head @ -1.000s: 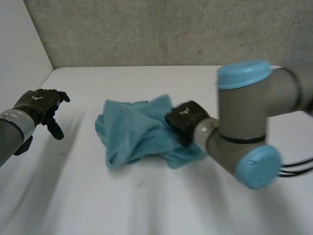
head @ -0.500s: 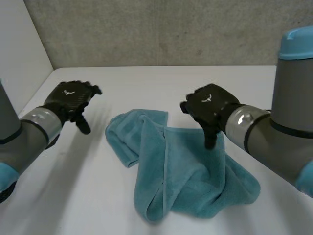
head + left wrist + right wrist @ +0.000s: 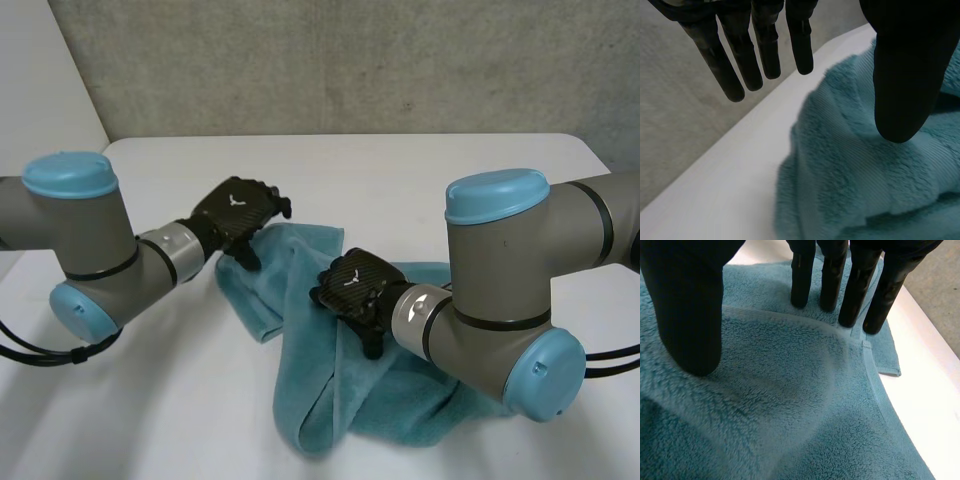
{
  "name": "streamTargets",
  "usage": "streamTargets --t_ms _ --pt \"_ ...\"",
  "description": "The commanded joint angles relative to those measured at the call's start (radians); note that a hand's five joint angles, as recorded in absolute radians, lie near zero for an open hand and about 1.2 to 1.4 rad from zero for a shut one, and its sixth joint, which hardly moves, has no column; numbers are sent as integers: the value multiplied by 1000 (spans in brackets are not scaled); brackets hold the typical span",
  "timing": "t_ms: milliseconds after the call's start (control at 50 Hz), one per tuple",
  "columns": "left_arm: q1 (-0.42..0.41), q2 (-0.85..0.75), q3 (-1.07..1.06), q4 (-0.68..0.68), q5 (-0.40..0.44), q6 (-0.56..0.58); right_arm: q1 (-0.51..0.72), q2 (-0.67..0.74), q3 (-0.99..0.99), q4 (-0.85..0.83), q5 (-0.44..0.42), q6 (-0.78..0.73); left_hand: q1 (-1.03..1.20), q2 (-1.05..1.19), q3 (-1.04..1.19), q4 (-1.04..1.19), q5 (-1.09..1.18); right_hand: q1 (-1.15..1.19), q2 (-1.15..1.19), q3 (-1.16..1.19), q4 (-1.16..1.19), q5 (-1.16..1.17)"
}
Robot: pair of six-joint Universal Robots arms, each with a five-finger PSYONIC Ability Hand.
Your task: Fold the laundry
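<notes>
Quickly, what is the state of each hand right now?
Left hand: open, fingers straight, holding nothing, over the edge of the towel.
Right hand: open, fingers straight, holding nothing, over the towel's middle.

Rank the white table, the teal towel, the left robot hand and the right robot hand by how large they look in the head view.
1. white table
2. teal towel
3. left robot hand and right robot hand: they look about alike, so I do not rank them.

Crumpled teal towel (image 3: pixel 300 335) on white table (image 3: pixel 450 170)
</notes>
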Motion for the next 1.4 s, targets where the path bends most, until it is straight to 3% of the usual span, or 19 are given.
streamTargets --t_ms 20,60,80,100,160,280,340,420,540,620,740,840,900,940,1000,1020,1100,1220,1400 --pt "-21 -54 19 2 17 36 -8 1 3 -3 13 -14 476 476 474 470 470 494 449 448 441 440" --pt "-28 -61 28 7 5 49 -13 10 -4 -3 24 -14 731 731 730 726 725 795 749 748 741 740" --pt "-28 -61 28 7 5 49 -16 19 -15 -6 34 -14 732 732 731 726 726 1011 965 964 958 957" --pt "-36 -61 34 14 -16 59 -16 21 -21 -8 41 -14 923 924 922 918 918 1013 967 966 960 959" --pt "-36 -61 48 43 -70 73 -17 22 -85 -38 99 -8 925 926 924 920 920 1013 967 966 960 959" --pt "-36 -35 117 215 -278 107 -16 15 -251 -158 277 12 925 926 924 920 920 1013 967 966 960 959" --pt "-38 43 135 339 -409 80 -23 -1 -331 -293 376 64 925 926 924 920 920 1013 967 966 960 959" --pt "-38 160 93 401 -470 5 -54 -73 -354 -424 435 122 925 926 924 920 920 1013 967 966 960 959" --pt "-33 290 -35 381 -475 -62 -76 -149 -278 -419 429 141 925 926 924 920 920 1013 967 966 960 959" --pt "-24 393 -248 292 -481 -69 -79 -186 -141 -382 426 130 925 926 924 920 920 1013 967 966 960 959" --pt "-8 499 -521 191 -506 -66 -129 -263 70 -182 401 98 925 926 924 920 920 1013 967 966 960 959" --pt "-8 562 -722 125 -512 -69 -198 -268 265 6 274 37 925 926 924 920 920 1013 967 966 960 959" --pt "-13 579 -785 74 -512 -72 -204 -266 295 21 248 20 925 926 924 920 920 1013 967 966 960 959" --pt "-15 587 -800 45 -512 -72 -217 -261 315 24 232 -17 905 906 904 900 900 1013 967 966 960 959" --pt "-21 607 -793 -13 -512 -69 -238 -261 305 17 228 -25 645 645 644 639 639 1013 967 966 960 959" --pt "-24 629 -778 -37 -510 -68 -241 -261 301 14 226 -26 391 391 390 386 385 1013 967 966 960 959" --pt "-28 689 -701 -61 -509 -59 -238 -263 284 4 229 -25 -130 -130 -131 -135 -135 1013 967 966 960 959" --pt "-19 670 -564 -61 -500 -59 -235 -260 293 -64 222 -2 -169 -169 -171 -175 -175 1013 967 966 960 959" --pt "-4 432 -377 -71 -466 -19 -237 -243 318 -160 222 26 -46 -46 -48 -52 -52 1013 967 966 960 959"
